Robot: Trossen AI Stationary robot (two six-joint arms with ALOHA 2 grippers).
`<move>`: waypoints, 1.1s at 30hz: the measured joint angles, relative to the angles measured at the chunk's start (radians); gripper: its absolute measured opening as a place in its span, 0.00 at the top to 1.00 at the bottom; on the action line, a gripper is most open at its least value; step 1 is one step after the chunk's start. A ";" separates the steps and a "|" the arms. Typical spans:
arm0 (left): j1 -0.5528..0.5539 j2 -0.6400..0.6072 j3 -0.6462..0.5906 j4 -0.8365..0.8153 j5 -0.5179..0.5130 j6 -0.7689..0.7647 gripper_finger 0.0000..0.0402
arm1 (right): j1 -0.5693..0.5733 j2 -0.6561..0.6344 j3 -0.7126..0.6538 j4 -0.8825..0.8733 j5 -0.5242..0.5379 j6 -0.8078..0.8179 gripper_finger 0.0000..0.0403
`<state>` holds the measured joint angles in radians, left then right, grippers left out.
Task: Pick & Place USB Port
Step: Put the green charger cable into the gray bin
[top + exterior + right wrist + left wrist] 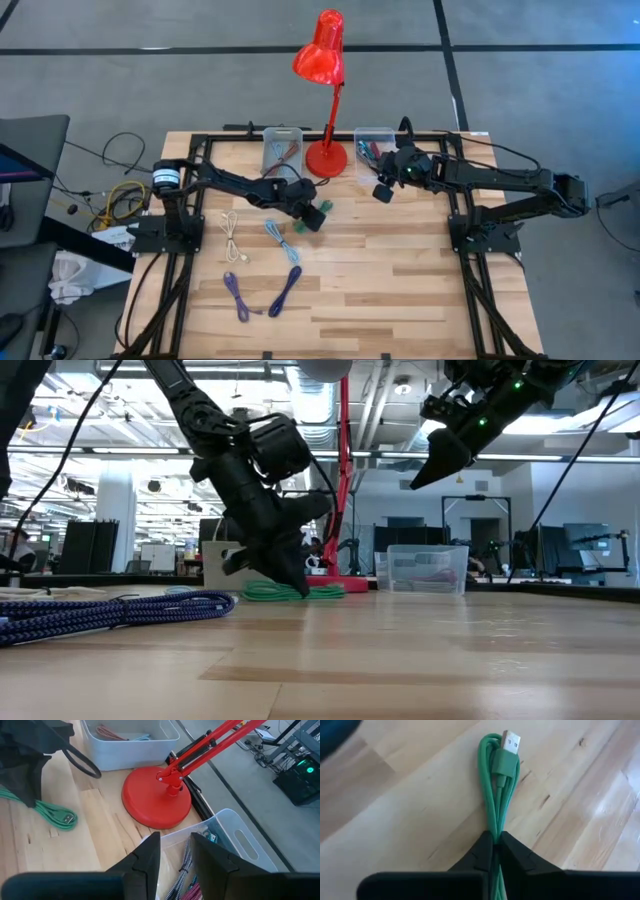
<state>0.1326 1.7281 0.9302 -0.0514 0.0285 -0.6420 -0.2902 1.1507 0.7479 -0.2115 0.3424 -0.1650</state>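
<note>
You cannot see the far end of the coiled green USB cable (pixel 499 795): it runs down between the left gripper's dark fingers (pixel 517 855) and off the frame. The contents of the clear plastic bin (pixel 428 568) are bundled cables.

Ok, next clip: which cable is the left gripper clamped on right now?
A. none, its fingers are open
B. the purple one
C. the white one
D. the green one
D. In the left wrist view the left gripper has its fingers pressed together on the bundled green cable, whose USB plug points away from the gripper over the wooden table.
</note>
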 joint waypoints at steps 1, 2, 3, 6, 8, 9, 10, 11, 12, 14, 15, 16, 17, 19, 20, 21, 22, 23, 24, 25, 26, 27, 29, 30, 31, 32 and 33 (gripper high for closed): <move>-0.001 -0.014 -0.001 0.000 -0.004 0.012 0.96 | 0.000 0.000 0.000 -0.001 0.000 0.000 0.75; -0.001 -0.025 -0.002 0.003 -0.010 0.024 0.96 | 0.000 0.000 0.000 -0.004 0.000 0.002 0.75; -0.002 -0.035 -0.002 0.001 -0.017 0.039 0.97 | 0.000 0.000 0.000 -0.006 0.000 0.005 0.75; -0.003 -0.073 -0.008 -0.023 -0.030 0.081 0.97 | 0.000 0.000 0.000 -0.014 0.002 0.006 0.75; -0.003 -0.104 -0.008 -0.014 -0.049 0.093 0.97 | -0.001 0.000 0.000 -0.015 0.002 0.006 0.75; -0.002 -0.119 -0.006 -0.005 -0.053 0.100 0.97 | -0.001 0.000 0.000 -0.015 0.002 0.006 0.75; -0.002 -0.132 -0.005 0.000 -0.054 0.109 0.97 | -0.001 0.000 0.000 -0.015 0.002 0.006 0.75; -0.002 -0.144 -0.005 -0.001 -0.055 0.114 0.97 | -0.001 0.000 0.000 -0.015 0.002 0.007 0.75; -0.002 -0.153 -0.005 -0.003 -0.055 0.114 0.97 | -0.001 0.000 0.000 -0.014 0.003 0.008 0.75; -0.002 -0.178 -0.005 -0.002 -0.055 0.115 0.97 | -0.001 0.000 0.000 -0.014 0.003 0.008 0.75; -0.002 -0.192 -0.005 0.000 -0.055 0.115 0.97 | -0.001 0.000 0.000 -0.014 0.003 0.008 0.75; -0.003 -0.205 -0.005 0.001 -0.059 0.123 0.97 | -0.001 0.000 0.000 -0.016 0.003 0.008 0.75; -0.002 -0.217 -0.005 0.001 -0.069 0.137 0.97 | -0.001 0.000 0.000 -0.019 0.004 0.007 0.75; -0.002 -0.245 -0.004 0.000 -0.089 0.158 0.97 | 0.000 0.000 0.000 -0.025 0.021 -0.011 0.75; -0.002 -0.261 -0.004 0.001 -0.097 0.167 0.97 | 0.000 0.000 0.000 -0.033 0.025 -0.023 0.75; -0.002 -0.277 -0.004 0.000 -0.106 0.176 0.97 | 0.000 -0.004 0.000 -0.042 0.025 -0.036 0.75; -0.002 -0.292 -0.003 -0.006 -0.114 0.188 0.97 | 0.000 -0.009 0.000 -0.050 0.024 -0.046 0.75; -0.002 -0.309 -0.003 -0.018 -0.123 0.199 0.97 | 0.000 -0.017 0.000 -0.051 0.024 -0.060 0.76; -0.002 -0.325 -0.003 -0.033 -0.136 0.212 0.97 | 0.002 -0.025 0.000 -0.051 0.023 -0.072 0.76; -0.002 -0.339 -0.003 -0.042 -0.148 0.221 0.97 | 0.004 -0.037 0.000 -0.056 0.019 -0.078 0.77; -0.002 -0.353 -0.003 -0.048 -0.160 0.226 0.97 | 0.006 -0.049 0.000 -0.062 0.009 -0.080 0.78; -0.002 -0.365 -0.003 -0.054 -0.171 0.235 0.97 | 0.008 -0.064 0.000 -0.065 -0.004 -0.081 0.79; -0.002 -0.388 -0.003 -0.067 -0.191 0.265 0.97 | 0.009 -0.102 0.000 -0.081 -0.032 -0.080 0.81; -0.002 -0.396 -0.002 -0.073 -0.204 0.276 0.97 | 0.010 -0.121 0.000 -0.092 -0.047 -0.080 0.81; -0.001 -0.405 -0.001 -0.087 -0.215 0.287 0.97 | 0.010 -0.143 0.000 -0.104 -0.062 -0.080 0.82; 0.004 -0.413 -0.001 -0.103 -0.225 0.300 0.97 | 0.009 -0.165 0.000 -0.114 -0.071 -0.075 0.83; 0.007 -0.418 -0.002 -0.116 -0.236 0.313 0.97 | 0.009 -0.188 0.000 -0.124 -0.082 -0.073 0.84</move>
<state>0.1393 1.3097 0.9287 -0.1672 -0.2075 -0.3286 -0.2810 0.9627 0.7483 -0.3353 0.2604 -0.2382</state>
